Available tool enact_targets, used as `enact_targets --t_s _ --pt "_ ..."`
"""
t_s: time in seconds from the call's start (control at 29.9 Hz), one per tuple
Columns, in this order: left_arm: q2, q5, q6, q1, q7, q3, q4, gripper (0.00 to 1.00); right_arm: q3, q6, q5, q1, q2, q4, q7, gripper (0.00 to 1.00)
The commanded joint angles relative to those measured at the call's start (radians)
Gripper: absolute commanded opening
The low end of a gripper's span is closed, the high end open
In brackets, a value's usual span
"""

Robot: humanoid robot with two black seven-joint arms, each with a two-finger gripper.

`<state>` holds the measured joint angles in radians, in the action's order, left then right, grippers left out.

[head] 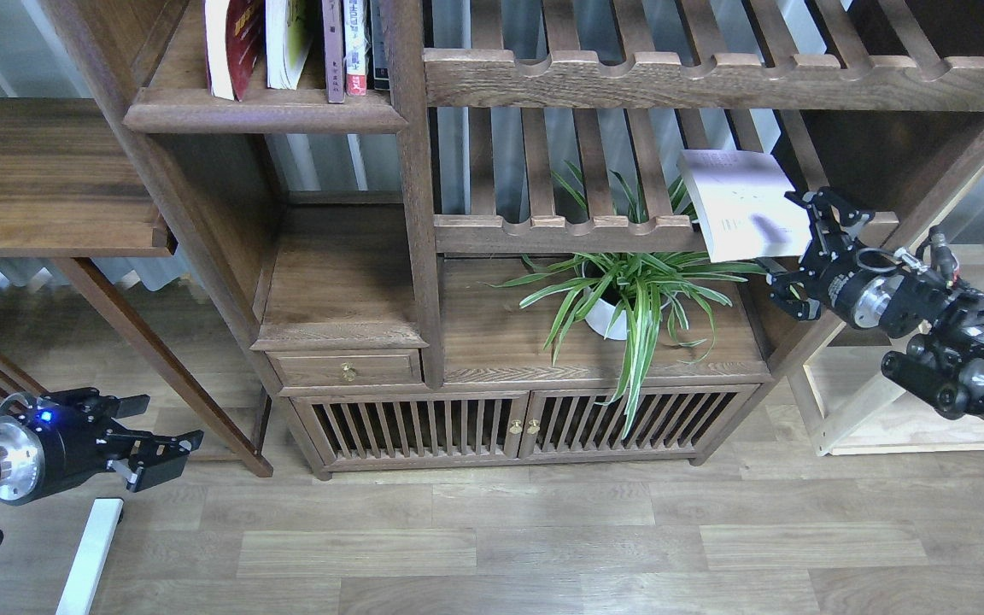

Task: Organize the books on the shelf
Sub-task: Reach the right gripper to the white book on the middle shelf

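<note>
A pale lavender-white book (735, 201) lies flat on a slatted rack, its near corner sticking out past the front rail. My right gripper (795, 248) is open, its fingers on either side of that corner; I cannot tell whether they touch it. A red-covered book (231, 43) and a yellow-green one (289, 38) lean on the dark-brown shelf (261, 115) at the upper left. Low at the left edge, my left gripper (159, 424) is open and holds nothing.
Thin upright books (347, 43) stand beside the two thick ones. A potted spider plant (620, 299) sits on the cabinet top (500, 342) under the rack. A pale wood unit (885, 418) stands at the right, a white bar (86, 555) on the floor at the left.
</note>
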<state>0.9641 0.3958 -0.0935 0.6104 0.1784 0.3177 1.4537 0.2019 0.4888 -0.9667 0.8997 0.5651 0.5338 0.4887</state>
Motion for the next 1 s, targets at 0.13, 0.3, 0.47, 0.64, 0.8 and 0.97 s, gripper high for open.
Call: enact_targets --t_s 0.13,0.3,0.47,0.64,0.8,0.97 --pt "-0.005 0.000 0.000 0.000 -0.001 0.009 -0.012 0.86 0.004 0.000 -0.001 -0.018 -0.036 -0.067 0.000 0.91" --pt "-0.008 0.000 0.001 0.000 0.001 0.009 -0.015 0.86 0.016 0.000 0.002 -0.034 -0.073 -0.127 0.000 0.91" --pt "-0.015 0.000 0.000 0.000 0.000 0.011 -0.024 0.86 0.013 0.000 0.006 -0.033 -0.114 -0.190 0.000 0.90" --pt "-0.015 0.000 0.001 0.002 -0.001 0.011 -0.024 0.86 0.011 0.000 0.006 -0.031 -0.152 -0.245 0.000 0.85" --pt "-0.015 0.000 0.000 0.002 -0.001 0.020 -0.024 0.86 0.014 0.000 0.006 -0.033 -0.182 -0.288 0.000 0.79" --pt "-0.015 0.000 0.000 0.002 0.001 0.024 -0.024 0.86 0.025 0.000 0.005 -0.035 -0.197 -0.314 0.000 0.67"
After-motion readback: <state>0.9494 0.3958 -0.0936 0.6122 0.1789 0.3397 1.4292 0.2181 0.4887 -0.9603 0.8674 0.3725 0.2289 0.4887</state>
